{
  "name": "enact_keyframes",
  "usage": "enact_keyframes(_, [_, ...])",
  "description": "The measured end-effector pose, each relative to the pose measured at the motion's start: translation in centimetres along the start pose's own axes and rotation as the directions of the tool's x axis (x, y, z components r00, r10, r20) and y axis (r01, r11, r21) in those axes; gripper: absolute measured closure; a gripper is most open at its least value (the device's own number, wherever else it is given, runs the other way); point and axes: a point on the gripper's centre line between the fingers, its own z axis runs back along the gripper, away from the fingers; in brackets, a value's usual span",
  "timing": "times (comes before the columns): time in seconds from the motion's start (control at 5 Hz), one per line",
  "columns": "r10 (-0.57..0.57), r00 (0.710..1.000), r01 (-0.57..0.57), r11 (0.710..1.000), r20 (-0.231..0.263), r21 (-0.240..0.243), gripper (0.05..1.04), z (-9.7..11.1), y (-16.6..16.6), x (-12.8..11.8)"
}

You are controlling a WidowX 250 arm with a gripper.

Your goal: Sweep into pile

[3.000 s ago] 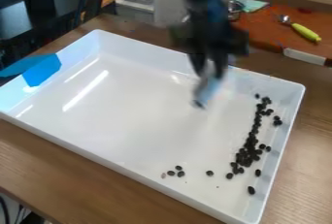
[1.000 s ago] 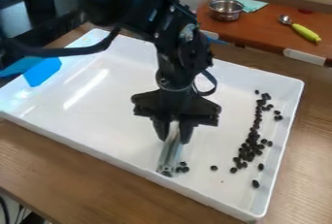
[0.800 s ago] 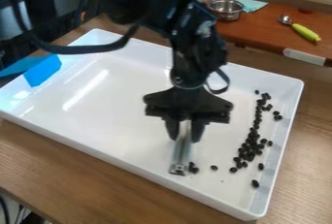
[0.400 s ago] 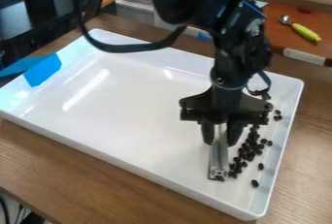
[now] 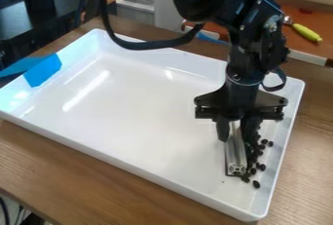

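Over the right part of the white tray [image 5: 143,97] hangs my gripper [image 5: 236,130], shut on a silver metal bar [image 5: 236,158] that points down. The bar's lower end is at the tray floor, against the left side of the dark beans [image 5: 255,157]. These beans lie in a band along the tray's right side, and the gripper hides the band's upper part. A few single beans sit close to the right wall and just below the bar's end.
Blue tape [image 5: 44,70] covers the tray's left corner. Behind the tray, a spoon with a yellow-green handle [image 5: 306,32] lies on an orange-brown board, near a white-handled tool [image 5: 307,57]. Raised walls surround the tray on the wooden table [image 5: 84,170].
The gripper came down into the tray with the bar, then moved right along the near side. The loose beans at the near middle went with it and now lie against the band.
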Motion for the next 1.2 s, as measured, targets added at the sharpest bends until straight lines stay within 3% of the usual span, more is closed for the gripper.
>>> enact_keyframes(0.2, [0.003,1.000,-0.003,0.999,0.011,-0.043,0.750,1.7,1.4,1.9])
enact_keyframes(0.4, [0.029,0.999,-0.026,0.997,0.046,-0.067,0.750,5.1,5.9,5.4])
enact_keyframes(0.6, [-0.005,1.000,0.006,0.998,0.018,-0.065,0.750,5.7,9.8,6.8])
enact_keyframes(0.8, [-0.057,0.998,0.057,0.998,0.023,-0.035,0.750,6.2,14.5,8.7])
enact_keyframes(1.0, [-0.127,0.990,0.129,0.991,0.067,-0.020,0.750,5.7,17.9,10.6])
enact_keyframes(1.2, [-0.206,0.973,0.209,0.978,0.105,-0.013,0.750,3.6,22.2,12.2])
